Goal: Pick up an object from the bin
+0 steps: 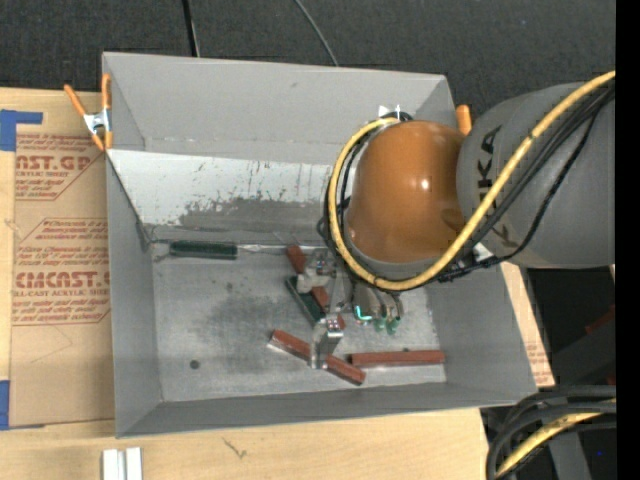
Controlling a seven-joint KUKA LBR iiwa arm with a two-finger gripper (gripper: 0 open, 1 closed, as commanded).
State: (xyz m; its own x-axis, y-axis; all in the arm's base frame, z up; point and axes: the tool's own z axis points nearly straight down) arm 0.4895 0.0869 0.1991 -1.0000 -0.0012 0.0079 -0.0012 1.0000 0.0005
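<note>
My gripper reaches down under the arm's orange cover into the right half of the bin, near the front. Its tip is among several reddish-brown sticks: one passing beneath it from the left to the front right, and a long one lying to its right. A small dark green piece and another reddish-brown stick lie just behind it, partly hidden by the gripper body.
A long dark green stick lies at the back left of the bin floor, along the foot of the sloping rear wall. The arm and its cover hang over the bin's right side.
</note>
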